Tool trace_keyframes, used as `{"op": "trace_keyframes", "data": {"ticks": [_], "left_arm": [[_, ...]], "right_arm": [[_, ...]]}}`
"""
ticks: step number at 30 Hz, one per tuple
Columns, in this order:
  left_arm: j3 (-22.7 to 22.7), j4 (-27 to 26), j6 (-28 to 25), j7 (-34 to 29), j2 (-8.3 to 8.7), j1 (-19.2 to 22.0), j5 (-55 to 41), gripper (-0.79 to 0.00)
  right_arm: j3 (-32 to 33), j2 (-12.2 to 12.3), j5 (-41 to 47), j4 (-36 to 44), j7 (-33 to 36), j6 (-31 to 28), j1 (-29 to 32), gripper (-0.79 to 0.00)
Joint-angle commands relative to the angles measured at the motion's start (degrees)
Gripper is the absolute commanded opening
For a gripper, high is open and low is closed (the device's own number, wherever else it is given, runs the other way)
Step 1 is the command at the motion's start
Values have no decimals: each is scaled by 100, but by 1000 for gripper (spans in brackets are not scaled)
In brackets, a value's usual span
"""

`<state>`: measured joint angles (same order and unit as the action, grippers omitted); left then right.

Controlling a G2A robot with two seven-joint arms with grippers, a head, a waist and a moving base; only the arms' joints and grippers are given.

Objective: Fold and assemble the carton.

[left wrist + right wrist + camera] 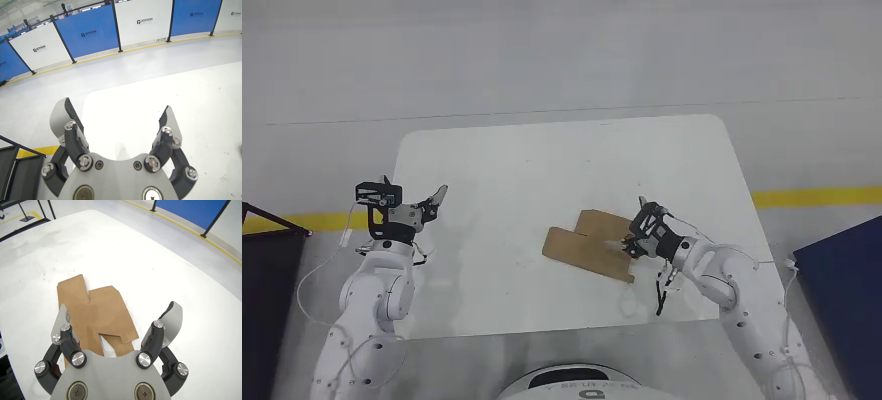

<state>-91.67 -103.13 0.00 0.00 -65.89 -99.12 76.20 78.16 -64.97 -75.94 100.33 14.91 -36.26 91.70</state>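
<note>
A flat, unfolded brown carton [587, 247] lies on the white table [542, 170], right of the middle, with its flaps spread out. My right gripper [640, 237] hovers over the carton's right end, open, with nothing between its fingers. From the right wrist, the carton [96, 313] lies flat just below the open right gripper [119, 311]. My left gripper [427, 205] stands open at the table's left edge, far from the carton. The left wrist view has the left gripper [117, 111] open over the bare table corner.
The table's rounded left corner [88, 96] and grey floor lie beyond my left gripper. Blue and white partition panels [90, 36] stand far off. A yellow floor line [817, 195] runs past the table on both sides. A dark stand [267, 260] sits left of the table.
</note>
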Motion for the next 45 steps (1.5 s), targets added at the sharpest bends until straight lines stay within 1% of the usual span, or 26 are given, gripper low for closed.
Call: {"op": "trace_keyframes", "data": {"ticks": [1,7,13,20,32,33,36,37,38,39,40,43,45], "left_arm": [[0,0,0,0,0,0,0,0],[0,0,0,0,0,0,0,0],[0,0,0,0,0,0,0,0],[0,0,0,0,0,0,0,0],[0,0,0,0,0,0,0,0],[0,0,0,0,0,0,0,0],[0,0,0,0,0,0,0,0],[0,0,0,0,0,0,0,0],[0,0,0,0,0,0,0,0],[0,0,0,0,0,0,0,0],[0,0,0,0,0,0,0,0],[0,0,0,0,0,0,0,0],[0,0,0,0,0,0,0,0]], "right_arm": [[-252,-22,-358,-12,209,157,-151,0],[-896,-98,-979,-240,644,525,-576,0],[-951,-101,-913,-441,994,486,-752,0],[-642,-25,-886,-454,1124,416,-576,0],[241,127,-686,-93,1002,638,195,0],[333,140,-600,-38,950,605,284,0],[674,190,-186,139,655,248,589,0],[788,208,-44,191,560,96,690,-22],[890,226,60,254,484,-55,782,-80],[976,243,115,314,433,-178,865,-99],[1031,257,160,391,371,-316,948,-142],[1104,299,60,595,236,-702,1137,-191],[1048,316,-211,660,214,-788,1170,-194]]}}
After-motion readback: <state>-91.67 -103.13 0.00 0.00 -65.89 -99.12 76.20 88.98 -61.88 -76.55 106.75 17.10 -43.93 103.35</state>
